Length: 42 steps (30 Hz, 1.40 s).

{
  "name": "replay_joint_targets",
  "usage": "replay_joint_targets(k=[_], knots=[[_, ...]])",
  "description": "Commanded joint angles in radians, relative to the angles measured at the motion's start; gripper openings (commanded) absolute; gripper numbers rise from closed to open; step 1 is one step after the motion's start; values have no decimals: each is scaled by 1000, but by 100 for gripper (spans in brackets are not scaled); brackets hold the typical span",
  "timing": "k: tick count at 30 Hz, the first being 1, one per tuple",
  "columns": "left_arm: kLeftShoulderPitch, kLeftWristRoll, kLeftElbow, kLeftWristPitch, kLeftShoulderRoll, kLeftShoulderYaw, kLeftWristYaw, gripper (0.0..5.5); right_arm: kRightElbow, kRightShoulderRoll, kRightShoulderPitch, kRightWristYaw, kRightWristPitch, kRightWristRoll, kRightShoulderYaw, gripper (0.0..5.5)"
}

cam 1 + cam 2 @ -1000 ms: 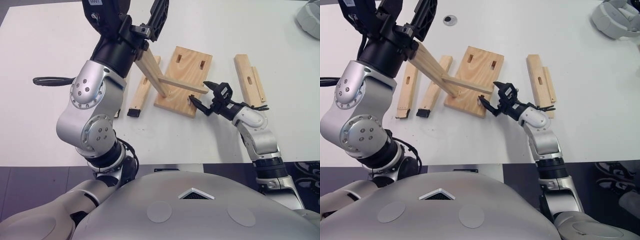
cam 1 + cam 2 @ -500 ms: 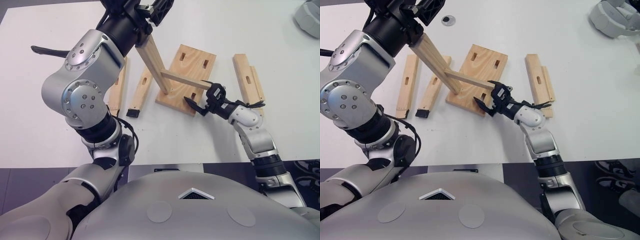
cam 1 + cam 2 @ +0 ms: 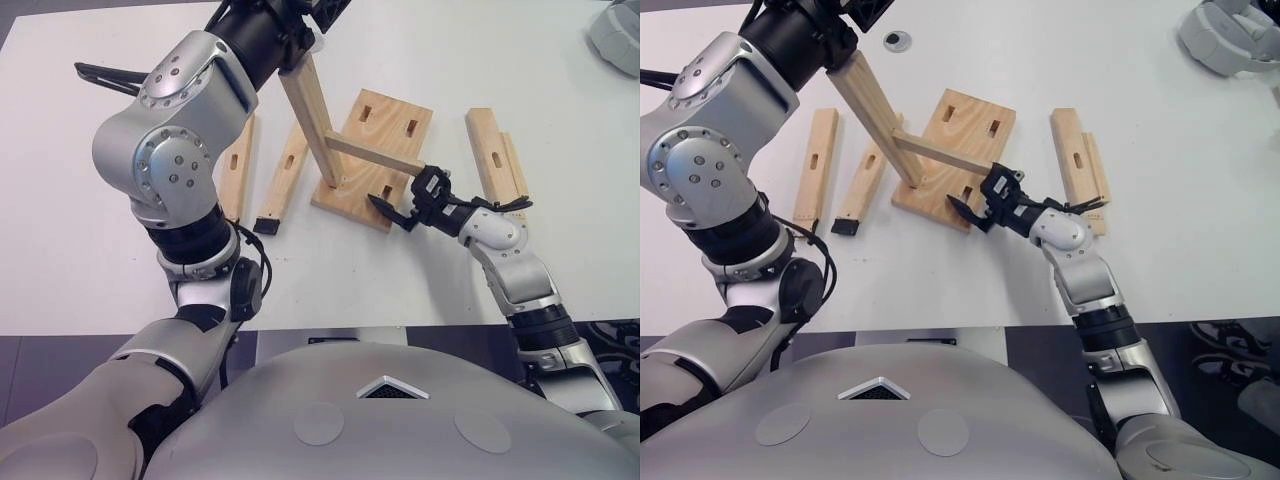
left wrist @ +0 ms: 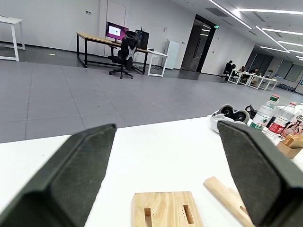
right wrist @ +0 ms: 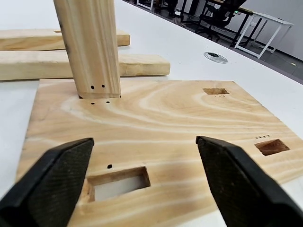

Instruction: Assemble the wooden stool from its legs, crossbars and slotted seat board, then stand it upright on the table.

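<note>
White table (image 3: pixel 80 250) carries the seat board (image 3: pixel 385 125) at centre. A tilted leg (image 3: pixel 315 120) stands in its 7 o'clock corner, crossbar (image 3: pixel 375 157) pointing toward 4 o'clock. The left gripper (image 4: pixel 165 132) is at the leg's top, grip impossible to tell. The right gripper (image 3: pixel 398 190) is spread wide at the board's 5 o'clock edge.

The left arm (image 3: pixel 165 160) rises up the left side of the frame, elbow sharply folded, and its left hand (image 4: pixel 163 165) sits at the top edge with fingers spread wide. The right arm (image 3: pixel 515 275) stretches from lower right toward centre, its right hand (image 3: pixel 402 196) held low with fingers parted.
</note>
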Motion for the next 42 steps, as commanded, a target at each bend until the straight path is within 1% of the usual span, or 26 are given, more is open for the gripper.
replay_joint_targets(k=[1,9,15,19,22,25,28,32,37,42], knots=[[94,12,93,49,10,-58,-6,393,122,-41,71,30,78,-113,98,404],[252,23,62,3,6,-186,-1,393,129,-53,61,34,75,-97,98,404],[236,16,134,-20,4,-184,-8,393,121,-57,65,43,66,-92,108,404],[187,-4,141,-16,9,-135,-7,393,120,-56,68,43,59,-88,108,404],[112,-35,140,-11,33,-76,-12,393,127,-50,72,27,44,-89,102,404],[68,-63,115,-1,51,-42,-3,393,143,-20,68,-18,13,-51,41,404],[85,-91,71,22,44,-35,14,393,149,3,69,-24,-6,-1,-12,404],[111,-113,32,27,28,-26,40,393,138,22,84,-11,-48,38,-53,404],[120,-129,2,22,26,-2,68,393,110,6,120,14,-99,67,-95,404],[100,-172,-59,32,34,61,106,393,95,14,125,19,-116,78,-137,404]])
